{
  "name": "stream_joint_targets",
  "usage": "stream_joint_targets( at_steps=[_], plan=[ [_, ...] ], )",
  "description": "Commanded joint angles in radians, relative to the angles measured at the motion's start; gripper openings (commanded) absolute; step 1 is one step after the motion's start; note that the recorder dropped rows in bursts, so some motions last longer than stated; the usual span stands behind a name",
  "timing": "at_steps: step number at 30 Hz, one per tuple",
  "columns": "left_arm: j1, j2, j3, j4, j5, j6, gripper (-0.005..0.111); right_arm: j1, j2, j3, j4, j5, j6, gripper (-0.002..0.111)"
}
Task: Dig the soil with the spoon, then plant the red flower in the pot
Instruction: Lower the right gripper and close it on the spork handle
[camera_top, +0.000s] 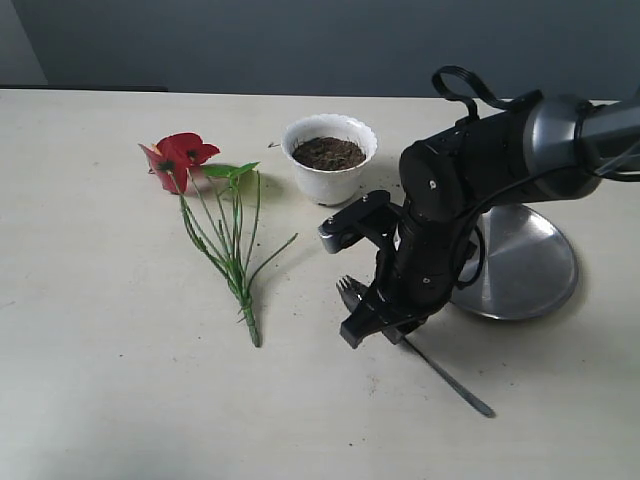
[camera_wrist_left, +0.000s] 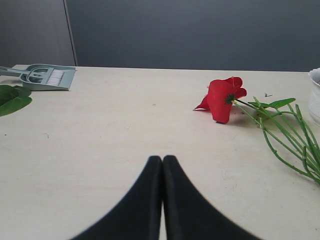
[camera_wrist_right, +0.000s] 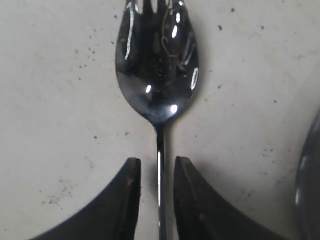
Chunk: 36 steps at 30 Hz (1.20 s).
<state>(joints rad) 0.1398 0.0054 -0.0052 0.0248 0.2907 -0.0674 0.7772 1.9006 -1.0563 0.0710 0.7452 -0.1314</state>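
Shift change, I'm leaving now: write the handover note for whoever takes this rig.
Left gripper: jaws shut, empty, over the table near the red flower.
Right gripper: jaws open, astride the handle of the spoon, not closed on it; spoon lies flat beside the steel plate.
Pot upright with soil inside; flower lies on the table beside it.
Done: nothing yet. Left: grip spoon, dig, plant flower.

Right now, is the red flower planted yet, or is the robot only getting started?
Only getting started. Done: nothing I can see; the red flower lies flat on the table, and the soil sits in the pot. In hand: the right gripper is open on either side of the spoon, not gripping. The left gripper is shut, empty. Left: grab the spoon, dig, plant.
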Motion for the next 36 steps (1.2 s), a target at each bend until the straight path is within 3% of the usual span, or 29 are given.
stream_joint_targets(
  at_steps=[1, 36],
  plan=[
    [-0.002, -0.005, 0.005, 0.003, -0.006, -0.001, 0.0, 0.001, 0.0, 0.006, -0.006, 0.002, 0.001, 0.025],
    [-0.002, -0.005, 0.005, 0.003, -0.006, -0.001, 0.0, 0.001, 0.0, 0.046, -0.071, -0.049, 0.056, 0.025]
  ],
)
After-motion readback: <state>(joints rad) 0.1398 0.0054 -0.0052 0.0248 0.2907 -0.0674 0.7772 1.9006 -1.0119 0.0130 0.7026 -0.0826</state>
